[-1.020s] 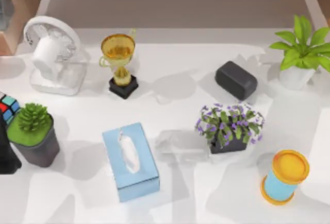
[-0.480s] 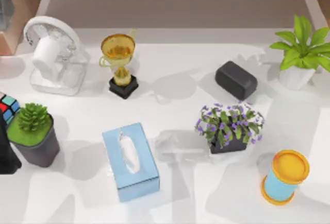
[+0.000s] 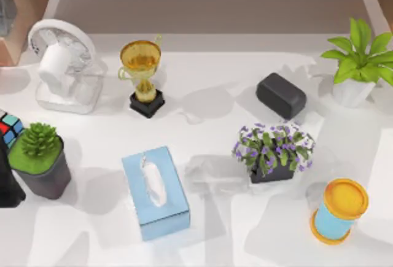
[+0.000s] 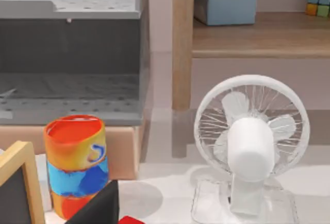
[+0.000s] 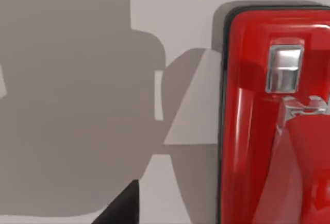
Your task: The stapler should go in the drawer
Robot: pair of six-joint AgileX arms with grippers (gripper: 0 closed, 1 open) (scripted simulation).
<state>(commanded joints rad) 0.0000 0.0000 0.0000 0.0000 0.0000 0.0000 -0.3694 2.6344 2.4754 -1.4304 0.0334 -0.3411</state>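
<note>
While the top view lays out the table (image 3: 202,77) with a fan (image 3: 61,64), a trophy (image 3: 142,77), a grey block (image 3: 281,95), a leafy plant (image 3: 359,58), a flower pot (image 3: 273,153), a tissue box (image 3: 155,192), a succulent (image 3: 40,159), a colour cube (image 3: 9,127) and a blue-and-yellow can (image 3: 338,212), the stapler (image 5: 276,121) is seen close up in the right wrist view. It lies flat on a pale surface crossed by grey shadows, red with a black edge and a silver plate on top. A dark wedge of the right gripper (image 5: 124,208) is apart from it. In the left wrist view the fan is met from the back, with an orange-and-blue cup (image 4: 76,165), a framed board (image 4: 18,190), the grey drawer (image 4: 69,54) behind the cup, and a wooden shelf (image 4: 258,33) bearing a blue box (image 4: 226,0). A dark part of the left gripper (image 4: 100,208) is seen just beside a red scrap (image 4: 131,220); whether that is the stapler cannot be told. Whether either gripper is spread or pressed together cannot be told. Against the top view 1.0 s ago, every thing on the table is placed as before; only the faint shadows have shifted slightly.
</note>
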